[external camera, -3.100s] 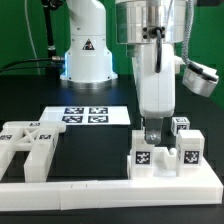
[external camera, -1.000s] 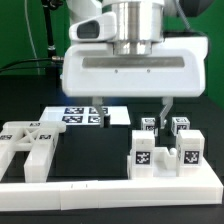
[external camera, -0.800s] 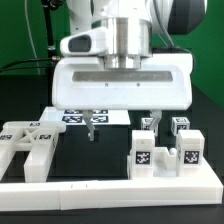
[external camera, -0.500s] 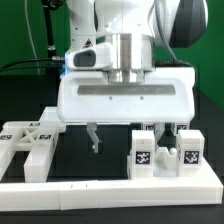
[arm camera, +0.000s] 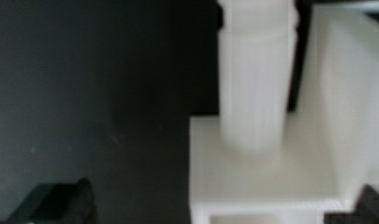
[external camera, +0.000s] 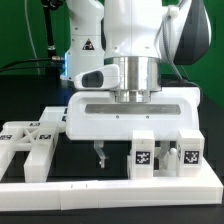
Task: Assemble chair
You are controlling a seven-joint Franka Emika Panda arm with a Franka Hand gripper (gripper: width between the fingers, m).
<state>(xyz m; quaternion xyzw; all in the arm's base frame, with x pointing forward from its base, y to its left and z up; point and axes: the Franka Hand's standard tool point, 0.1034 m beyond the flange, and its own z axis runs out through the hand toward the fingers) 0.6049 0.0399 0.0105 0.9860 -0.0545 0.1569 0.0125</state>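
Chair parts lie on the black table. Two white cube-topped posts with tags [external camera: 143,153] [external camera: 190,152] stand at the exterior view's right. A flat white tagged piece [external camera: 25,140] lies at its left. My gripper [external camera: 132,155] hangs low over the right parts, open wide. One finger [external camera: 99,155] shows beside the nearer post; the other shows in the gap between the two posts. In the wrist view a white peg on a white block [arm camera: 257,90] lies between the dark fingertips [arm camera: 61,200], apart from them. The gripper [arm camera: 218,205] holds nothing.
The long white L-shaped border rail [external camera: 110,187] runs along the front edge. The marker board [external camera: 55,113] lies behind the gripper, mostly hidden by it. The arm's base [external camera: 85,45] stands at the back.
The gripper has come down and a little to the right. Its open fingers now straddle the nearer tagged post. The parts have not moved.
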